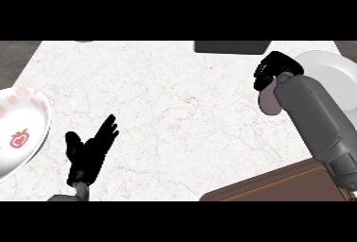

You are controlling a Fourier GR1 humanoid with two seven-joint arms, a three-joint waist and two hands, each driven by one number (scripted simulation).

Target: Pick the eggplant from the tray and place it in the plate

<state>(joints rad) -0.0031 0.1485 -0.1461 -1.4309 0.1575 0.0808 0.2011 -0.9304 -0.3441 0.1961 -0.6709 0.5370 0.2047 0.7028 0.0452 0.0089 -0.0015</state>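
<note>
Worktop (181, 118): pale marbled stone that carries everything, running from the far edge down to the near edge.
Tray (279, 186): brown, at the worktop's near right corner, only its far left part showing; the right forearm passes over it.
Plate (333, 75): plain white and round, at the worktop's right edge toward the far corner, partly hidden behind the right forearm.
Patterned dish (21, 132): white with red marks, at the worktop's left edge, cut off by the view.
Dark slab (231, 46): a grey rectangular thing at the far edge, right of the middle.
Right hand (273, 68): raised over the worktop just left of the plate's rim, its fingers curled round the eggplant's upper end.
Eggplant (267, 101): dull purple, hanging below the right hand and tight against the forearm; it seems to sit just short of the plate, though the arm hides the gap.
Left hand (90, 146): resting open near the near left corner, fingers up and spread, holding nothing.
</note>
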